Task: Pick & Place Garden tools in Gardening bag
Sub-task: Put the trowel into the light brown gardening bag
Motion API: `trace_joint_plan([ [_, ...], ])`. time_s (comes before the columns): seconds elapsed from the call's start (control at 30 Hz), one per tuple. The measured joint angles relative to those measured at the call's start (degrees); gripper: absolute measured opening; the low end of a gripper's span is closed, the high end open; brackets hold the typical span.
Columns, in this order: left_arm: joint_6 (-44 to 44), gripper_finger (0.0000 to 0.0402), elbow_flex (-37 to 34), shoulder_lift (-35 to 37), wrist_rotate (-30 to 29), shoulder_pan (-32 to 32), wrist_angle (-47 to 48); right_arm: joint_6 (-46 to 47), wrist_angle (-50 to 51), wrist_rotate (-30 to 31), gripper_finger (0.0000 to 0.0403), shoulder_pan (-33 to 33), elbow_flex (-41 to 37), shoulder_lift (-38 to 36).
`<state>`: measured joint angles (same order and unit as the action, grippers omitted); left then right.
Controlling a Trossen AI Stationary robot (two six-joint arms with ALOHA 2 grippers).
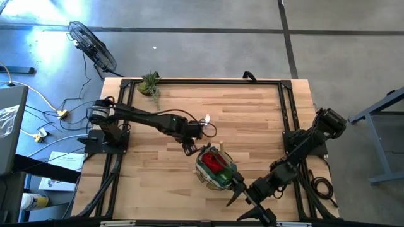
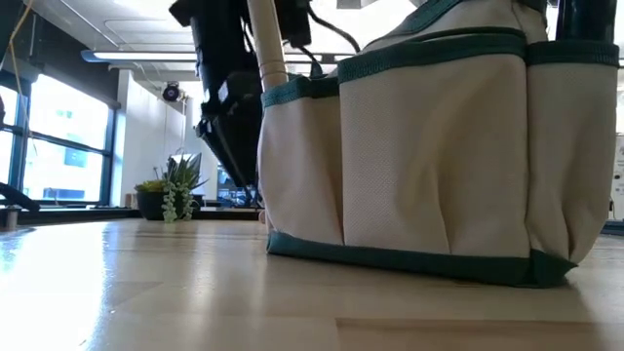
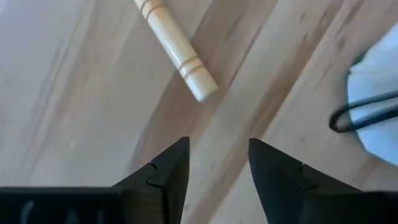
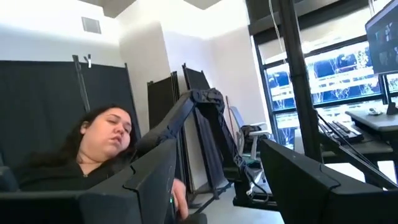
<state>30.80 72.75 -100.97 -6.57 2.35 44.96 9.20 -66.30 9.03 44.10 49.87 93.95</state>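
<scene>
Item: small fabric gardening bag (image 1: 216, 168) with teal trim and outer pockets, standing upright on the pale wooden table (image 1: 164, 183), near its front edge and a little right of centre. From above, its mouth faces up and a red fabric piece (image 1: 213, 161) lies inside among green contents. The low view alone shows the bag's side (image 2: 439, 156): cream panels, teal binding, stitched pocket divisions.

Item: pale turned-wood tool handle (image 2: 265, 44), rising from the bag's left outer pocket, long axis near upright with a slight lean. The left wrist view shows a ringed wooden handle (image 3: 175, 50) from above, rounded end free; its metal part is hidden. The high view shows the same item only as a small light spot (image 1: 206, 119) beside the bag.

Item: left end effector (image 1: 189, 147), just beside the bag on its left. Fingers (image 3: 168, 171) parted, nothing between them, bare table below.

Item: right end effector (image 1: 235, 195), just beside the bag's front right. Fingers (image 4: 305, 180) spread wide and empty, pointing out into the room, where a seated person (image 4: 93, 149) shows; no other view shows the person.

Item: small leafy green plant clump (image 1: 150, 84), at the table's far edge, well apart from the bag.
</scene>
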Motion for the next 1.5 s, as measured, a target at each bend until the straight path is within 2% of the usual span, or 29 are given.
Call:
trace_joint_plan([
  [0.2, -2.3, 0.0158, 0.1, -2.8, -1.9, -1.1, -4.2, 0.3, 1.4, -0.2, 0.0227, -1.6, 0.0, 0.0],
  [0.53, -2.1, 0.0158, 0.1, -2.9, -1.7, -5.1, -5.9, 8.6, 4.7, -0.2, 0.0227, -3.8, 0.0, 0.0],
  [1.43, -3.7, 0.0158, 0.0, -6.6, 1.7, -5.7, -9.7, 8.6, 5.2, 1.5, 0.0227, -2.5, 0.0, 0.0],
  [1.5, -4.0, 0.0158, 0.3, -7.4, 2.1, -5.7, -12.3, 8.6, 5.4, 1.5, 0.0227, -2.5, 0.0, 0.0],
])
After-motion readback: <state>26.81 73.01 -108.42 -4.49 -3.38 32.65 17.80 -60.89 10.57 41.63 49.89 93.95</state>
